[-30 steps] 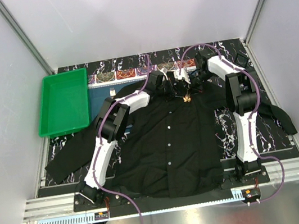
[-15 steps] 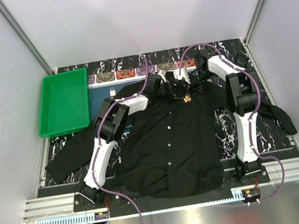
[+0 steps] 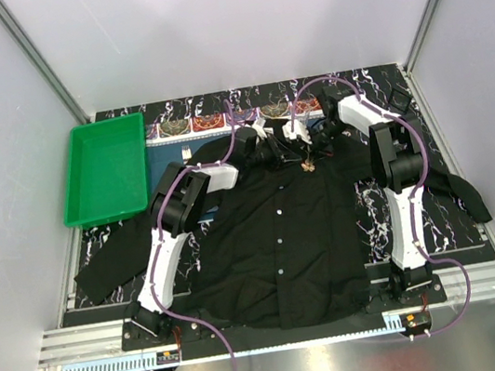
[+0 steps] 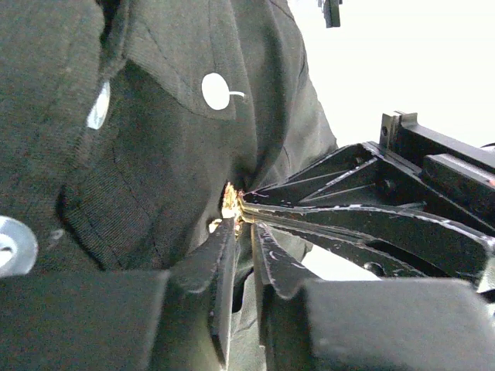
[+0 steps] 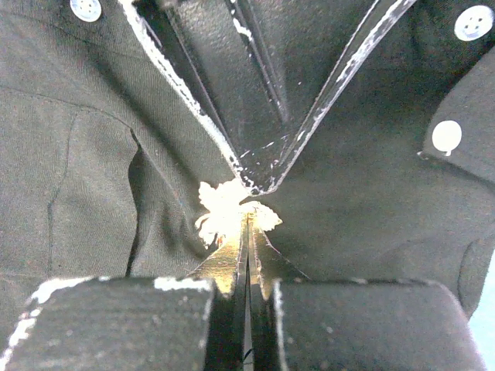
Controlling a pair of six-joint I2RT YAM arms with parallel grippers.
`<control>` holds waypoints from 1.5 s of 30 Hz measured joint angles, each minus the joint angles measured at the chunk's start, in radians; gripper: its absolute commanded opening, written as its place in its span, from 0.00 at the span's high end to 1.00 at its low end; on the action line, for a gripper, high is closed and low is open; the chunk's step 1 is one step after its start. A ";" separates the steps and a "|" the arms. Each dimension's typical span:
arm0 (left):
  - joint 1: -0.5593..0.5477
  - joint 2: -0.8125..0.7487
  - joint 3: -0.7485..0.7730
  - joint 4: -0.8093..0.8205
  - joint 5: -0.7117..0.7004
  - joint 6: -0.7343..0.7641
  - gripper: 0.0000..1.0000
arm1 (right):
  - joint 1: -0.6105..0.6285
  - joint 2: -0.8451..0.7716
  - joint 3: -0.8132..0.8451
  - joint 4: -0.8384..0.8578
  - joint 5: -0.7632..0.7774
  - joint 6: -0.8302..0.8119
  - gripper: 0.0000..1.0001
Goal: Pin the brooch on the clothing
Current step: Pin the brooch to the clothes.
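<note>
The black shirt lies spread flat, collar at the far side. The tiny golden brooch sits on its upper chest just below the collar. My right gripper is shut on the brooch, its tips pressed against the shirt cloth. My left gripper meets it from the left, its jaws pinched on a fold of shirt cloth right beside the brooch. In the right wrist view the left fingers form a V touching the brooch. In the left wrist view the right fingers reach in from the right.
A green tray stands at the far left. A patterned placemat lies behind the collar. The shirt sleeves trail to the left and right table edges. White buttons run down the placket. Enclosure walls surround the table.
My left gripper has shifted slightly left and stayed by the brooch. My right gripper has moved slightly left. The brooch stays at the same spot on the chest.
</note>
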 measured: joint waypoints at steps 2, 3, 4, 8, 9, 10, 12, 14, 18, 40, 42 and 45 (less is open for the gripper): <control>0.000 0.000 0.000 0.004 0.003 -0.006 0.87 | 0.000 0.002 -0.006 0.000 0.008 -0.005 1.00; 0.000 0.000 0.000 0.006 0.003 -0.006 0.87 | 0.000 0.002 -0.008 0.002 0.011 -0.007 1.00; 0.000 0.000 0.000 0.008 0.005 -0.006 0.87 | 0.001 0.002 -0.010 0.005 0.013 -0.010 1.00; 0.000 0.000 0.000 0.005 0.011 -0.002 0.87 | 0.006 0.002 -0.012 0.010 0.018 -0.014 1.00; -0.002 0.000 0.001 0.004 0.013 -0.001 0.87 | 0.008 0.002 -0.013 0.013 0.021 -0.014 1.00; -0.002 0.000 0.002 0.002 0.013 0.002 0.87 | 0.010 0.002 -0.014 0.015 0.023 -0.014 1.00; -0.004 0.000 0.004 -0.005 0.015 0.005 0.88 | 0.011 0.002 -0.014 0.015 0.025 -0.013 1.00; -0.007 0.000 0.008 -0.019 0.016 0.011 0.88 | 0.011 0.002 -0.015 0.016 0.025 -0.013 1.00; -0.013 0.000 0.010 -0.029 0.017 0.021 0.90 | 0.011 0.002 -0.016 0.017 0.025 -0.014 1.00; -0.020 0.022 0.018 0.045 0.054 -0.058 0.90 | 0.011 0.002 -0.016 0.018 0.030 -0.019 1.00; -0.021 0.023 0.020 0.035 0.054 -0.056 0.90 | 0.011 0.002 -0.016 0.018 0.030 -0.021 1.00; -0.022 0.024 0.027 0.018 0.053 -0.051 0.91 | 0.012 0.002 -0.016 0.018 0.030 -0.024 1.00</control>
